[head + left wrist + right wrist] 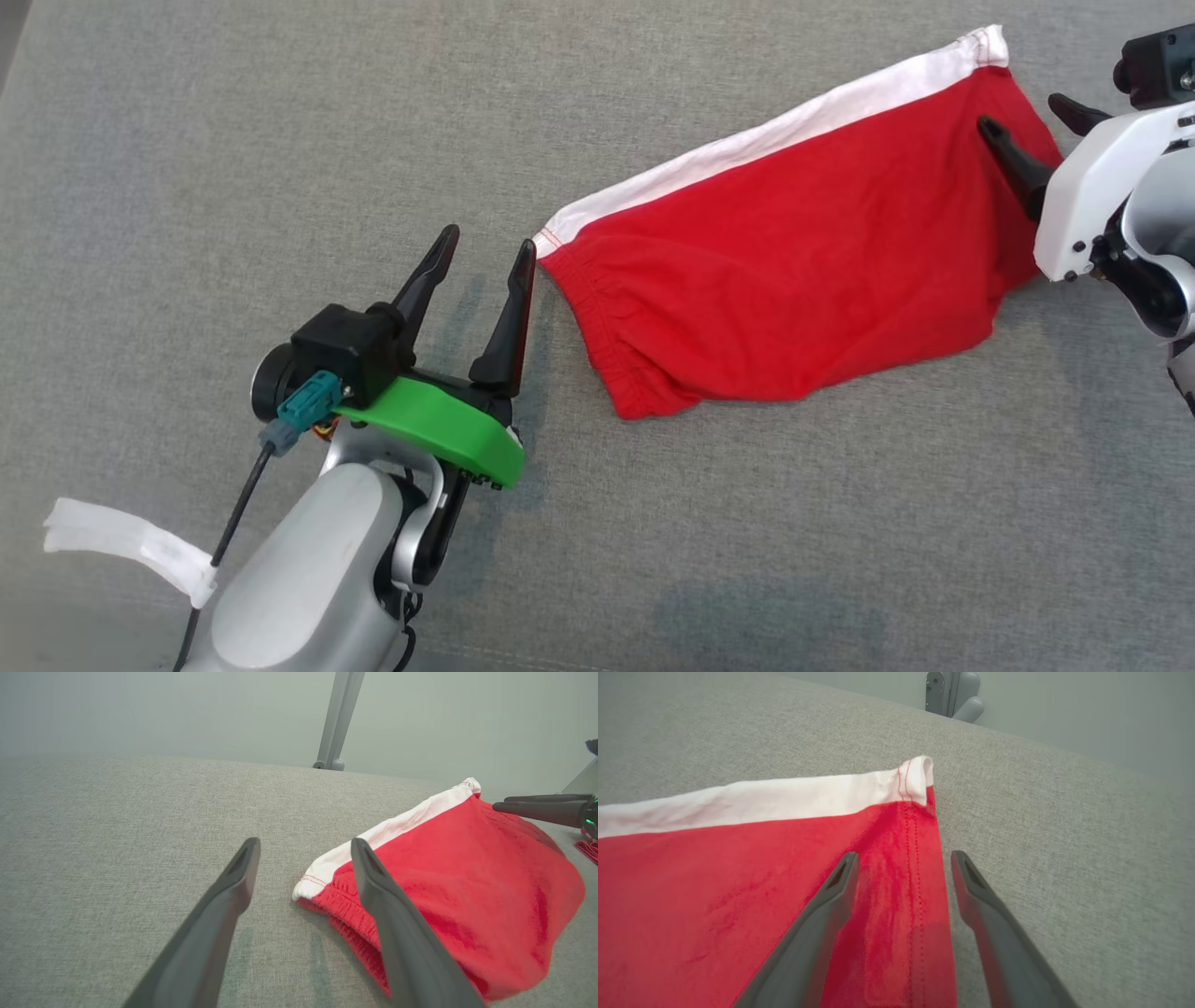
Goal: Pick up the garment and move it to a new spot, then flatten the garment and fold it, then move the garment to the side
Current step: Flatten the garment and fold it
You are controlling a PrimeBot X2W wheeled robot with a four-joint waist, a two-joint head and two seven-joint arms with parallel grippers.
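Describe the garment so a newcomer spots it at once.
On the grey fabric surface, look between the left gripper and right gripper. The red cloth garment lies there, its white far-edge band setting it apart from the plain pale strip.

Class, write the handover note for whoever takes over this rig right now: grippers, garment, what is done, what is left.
Left gripper: open, beside the left corner of the red garment, holding nothing.
Right gripper: open, fingers either side of its right hem, not gripping.
Garment: spread on the grey cloth surface.
Done: laid out fairly flat.
Left, it seems: fold, then move it aside.
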